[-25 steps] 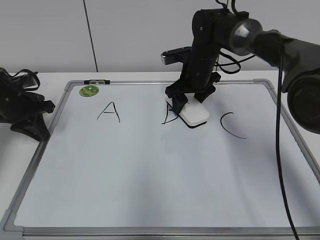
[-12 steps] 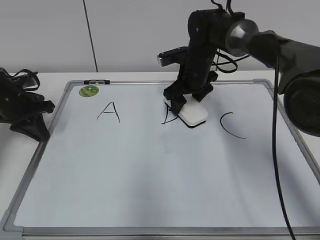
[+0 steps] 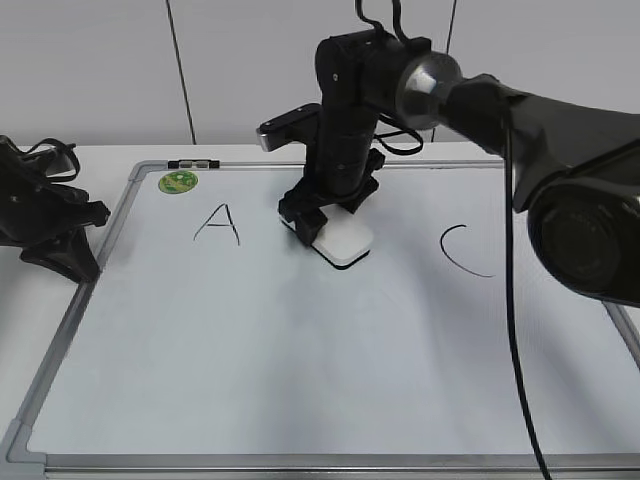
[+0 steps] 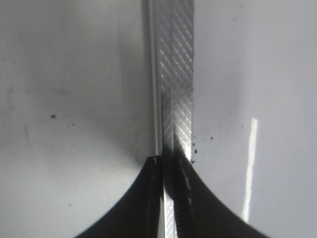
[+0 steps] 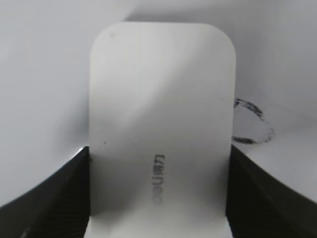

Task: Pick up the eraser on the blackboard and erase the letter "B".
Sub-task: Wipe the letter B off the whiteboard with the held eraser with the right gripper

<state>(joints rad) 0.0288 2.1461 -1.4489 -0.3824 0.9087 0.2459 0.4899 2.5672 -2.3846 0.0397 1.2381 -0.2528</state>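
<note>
1. White dry-erase surface: the whiteboard (image 3: pixel 330 350) lay flat on a white table (image 3: pixel 40 320), grey frame all round, a pale panelled wall behind. A round green sticker (image 3: pixel 178 181) sat in its far-left corner.
2. The letter "A" (image 3: pixel 218 223) stood just below and right of the sticker; the letter "C" (image 3: pixel 462 250) lay well right of it.
3. The right gripper (image 3: pixel 322 222) stood between "A" and "C", its jaws spread to the width of the eraser (image 3: pixel 342 243) and clamped on its long sides, the eraser pressed flat to the board.
4. Against the frames a second earlier, arm and eraser had swept left, toward "A". The strokes of the letter "B" seen then beside the eraser no longer showed in the exterior view.
5. The right wrist view showed a small black smudged loop (image 5: pixel 252 121) just right of the eraser: a remnant, letter not readable.
6. The left gripper (image 3: pixel 55 235) rested off the board's left edge; its fingertips (image 4: pixel 168 163) met over the ribbed frame (image 4: pixel 176 74), holding nothing.
</note>
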